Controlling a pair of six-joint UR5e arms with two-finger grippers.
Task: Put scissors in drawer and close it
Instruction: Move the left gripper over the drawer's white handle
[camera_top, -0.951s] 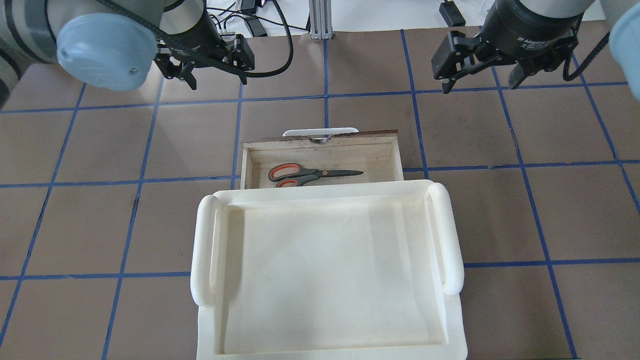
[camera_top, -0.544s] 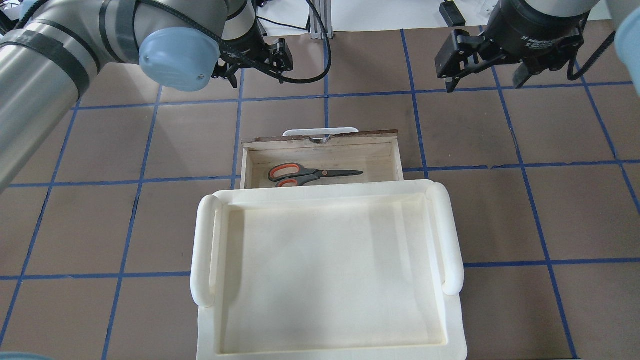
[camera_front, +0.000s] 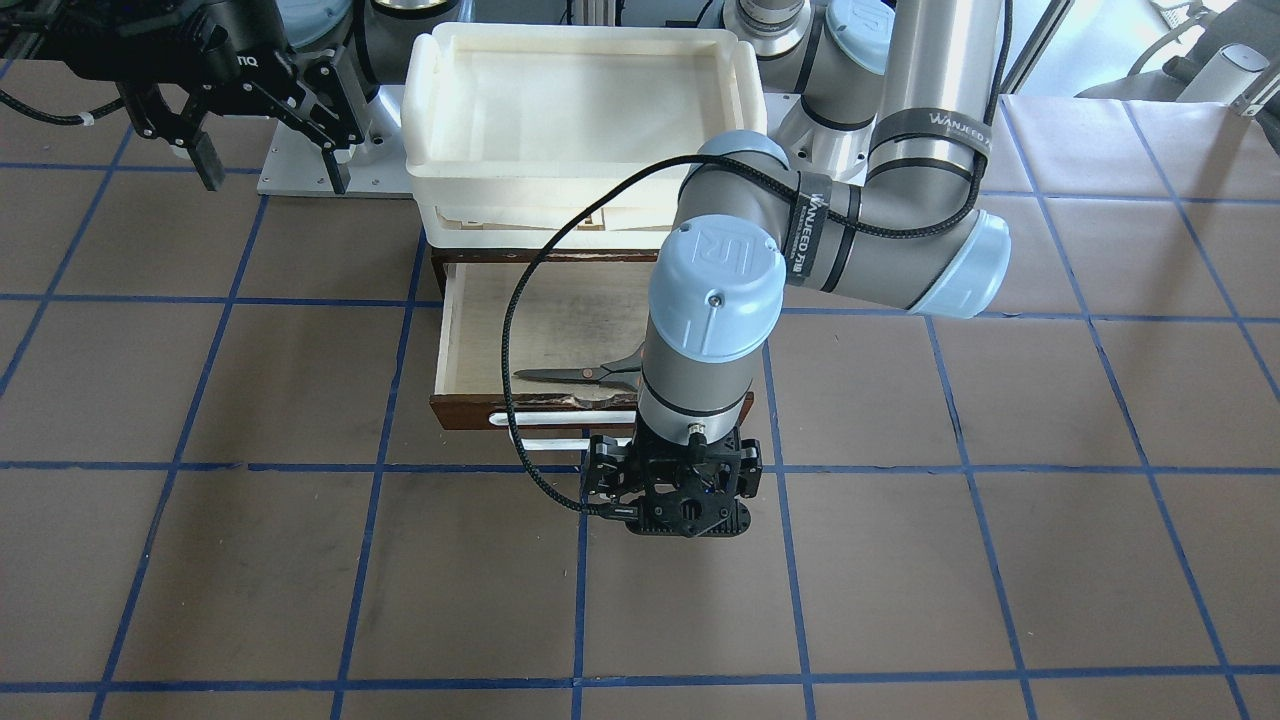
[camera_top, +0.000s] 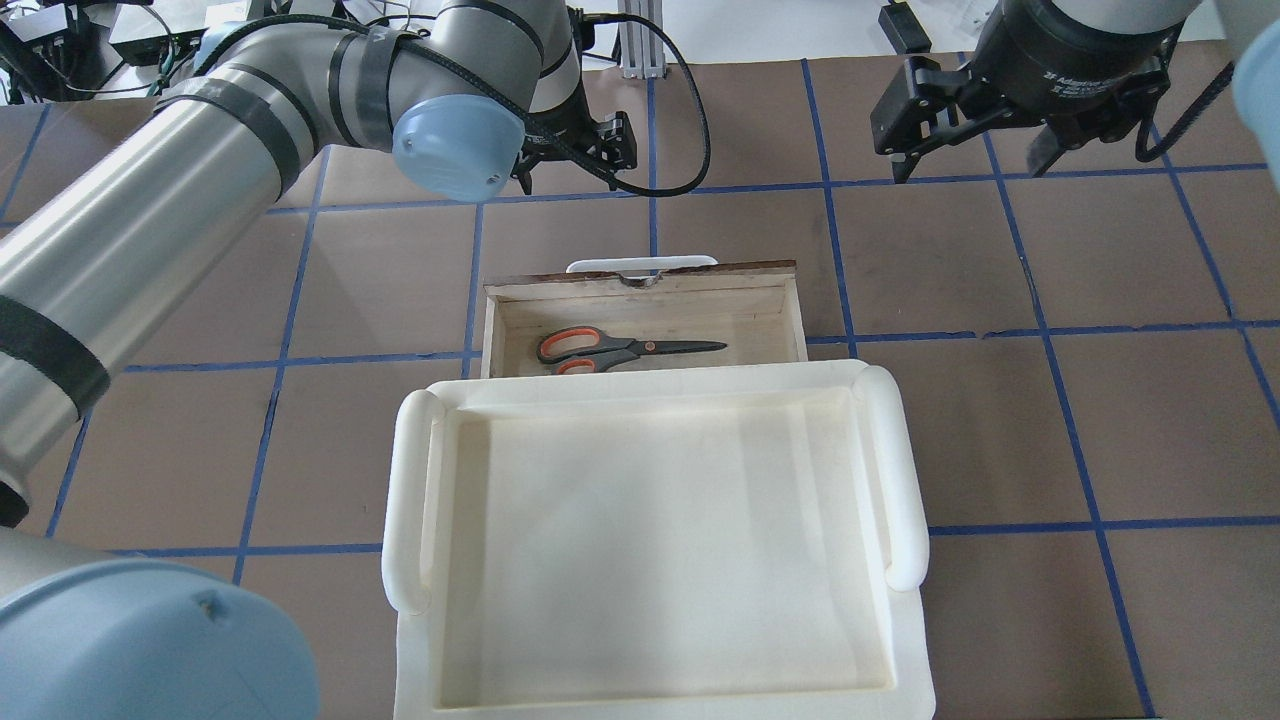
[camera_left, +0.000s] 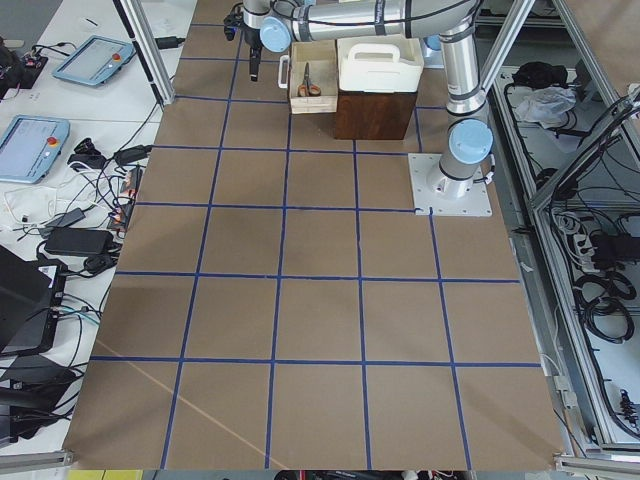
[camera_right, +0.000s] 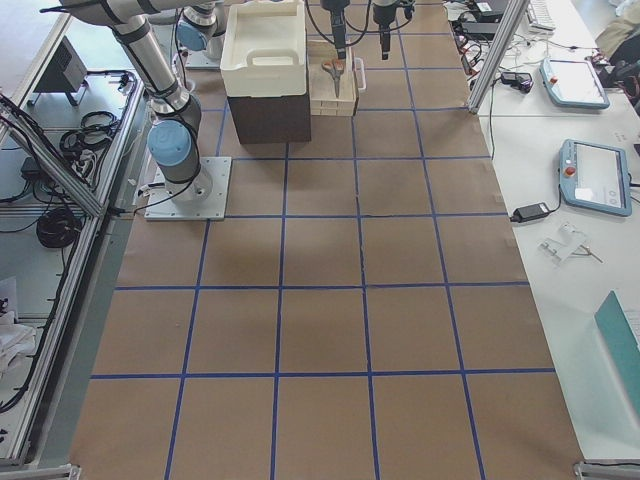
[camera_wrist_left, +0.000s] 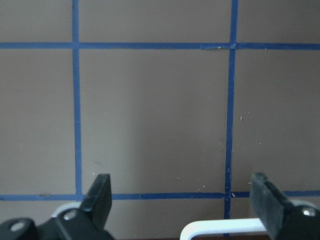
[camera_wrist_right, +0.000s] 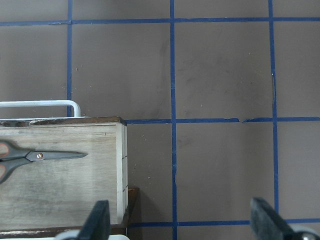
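Note:
The scissors (camera_top: 625, 348) lie flat inside the open drawer (camera_top: 640, 285), blades pointing right; they also show in the front view (camera_front: 578, 375) and the right wrist view (camera_wrist_right: 45, 156). The drawer's white bar handle (camera_top: 640, 263) faces away from me. My left gripper (camera_front: 668, 515) is open and empty, pointing down just beyond the handle (camera_wrist_left: 225, 227), fingers (camera_wrist_left: 97, 195) spread wide above the table. My right gripper (camera_top: 965, 165) is open and empty, hovering to the right of the drawer and beyond it; the drawer's right corner shows in its wrist view (camera_wrist_right: 182, 220).
A cream plastic tray (camera_top: 905, 470) sits on top of the dark-brown cabinet (camera_left: 375, 115) that holds the drawer and covers the drawer's rear part. The brown table has blue tape grid lines. Tablets and cables lie on side benches (camera_left: 95, 60).
My left arm has swung to the right along the far side, bringing its gripper from the far left to just beyond the drawer's handle. The right gripper, scissors and drawer have not moved.

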